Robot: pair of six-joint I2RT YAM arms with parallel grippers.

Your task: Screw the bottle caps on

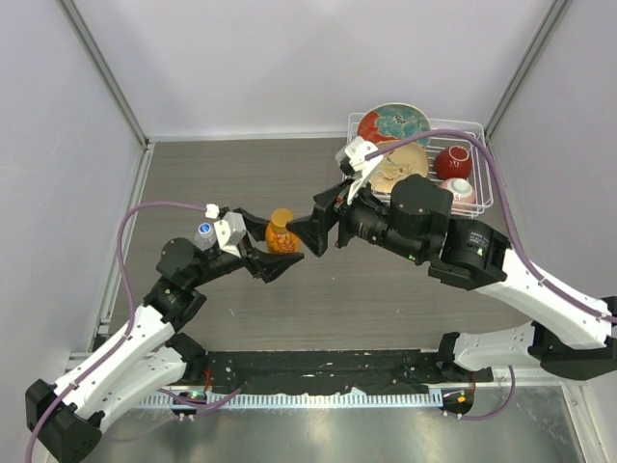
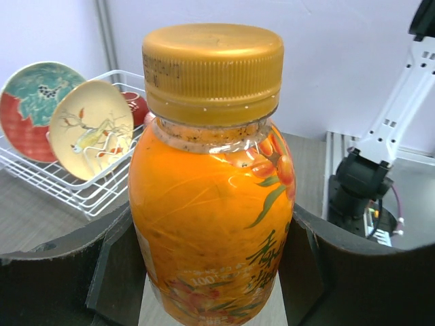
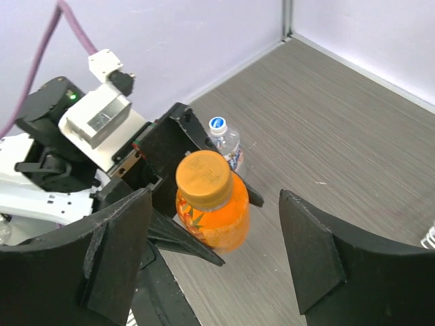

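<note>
Bottles two: orange bottle (image 2: 211,204), clear bottle (image 3: 230,148), each capped; left gripper (image 2: 214,288) clamps orange bottle; right gripper (image 3: 216,261) open.

orange bottle (image 3: 216,219): capped, gripped by left fingers (image 3: 170,146) | right fingers (image 3: 115,251): spread wide

We look down from above and behind; both wrist cameras (the left very close) share the orange bottle (image 2: 211,224).

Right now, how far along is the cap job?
Done: the orange bottle wears its cap, and the clear bottle shows a white cap. In hand: left jaws grip the orange bottle; right jaws stand open, clear of it. Left: tightness cannot be judged; perhaps only release.
</note>
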